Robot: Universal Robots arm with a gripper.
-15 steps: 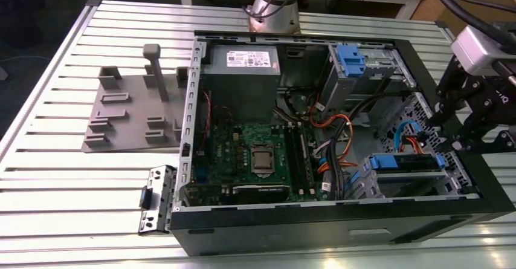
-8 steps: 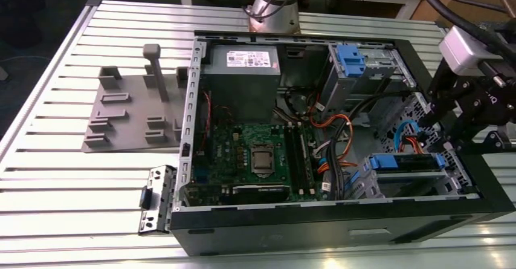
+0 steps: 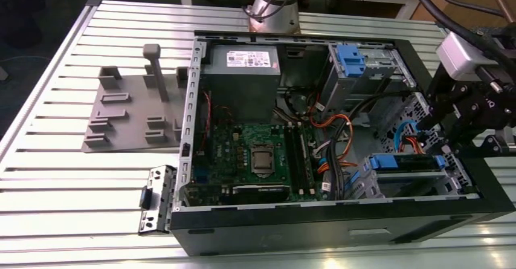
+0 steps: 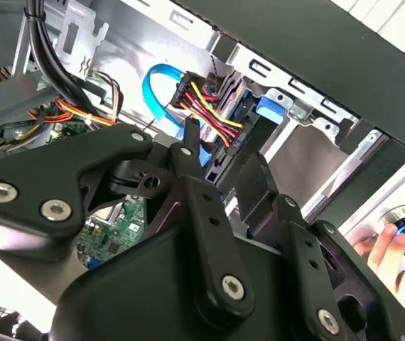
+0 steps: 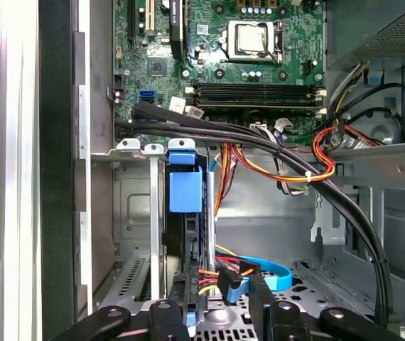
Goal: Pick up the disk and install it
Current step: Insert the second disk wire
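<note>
A ribbed metal table (image 3: 48, 178) carries an open computer case (image 3: 339, 226), its green motherboard (image 3: 254, 154) face up. My gripper (image 5: 218, 302) sits at the case's corner on the exterior view's right, fingers (image 4: 195, 192) straddling the disk (image 5: 190, 234) — it stands on edge in the lower drive bay (image 5: 135, 213), blue carrier tab (image 5: 185, 190) showing. Whether I am clamped on it or only around it, I cannot tell. Red-and-yellow power leads (image 4: 206, 106) and a blue data cable (image 4: 158, 89) — both run just beside the fingers. A person's fingertips (image 4: 394, 256) show outside the case.

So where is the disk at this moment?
The disk stands on edge in the drive cage inside the case, just ahead of the gripper in the first wrist view.
</note>
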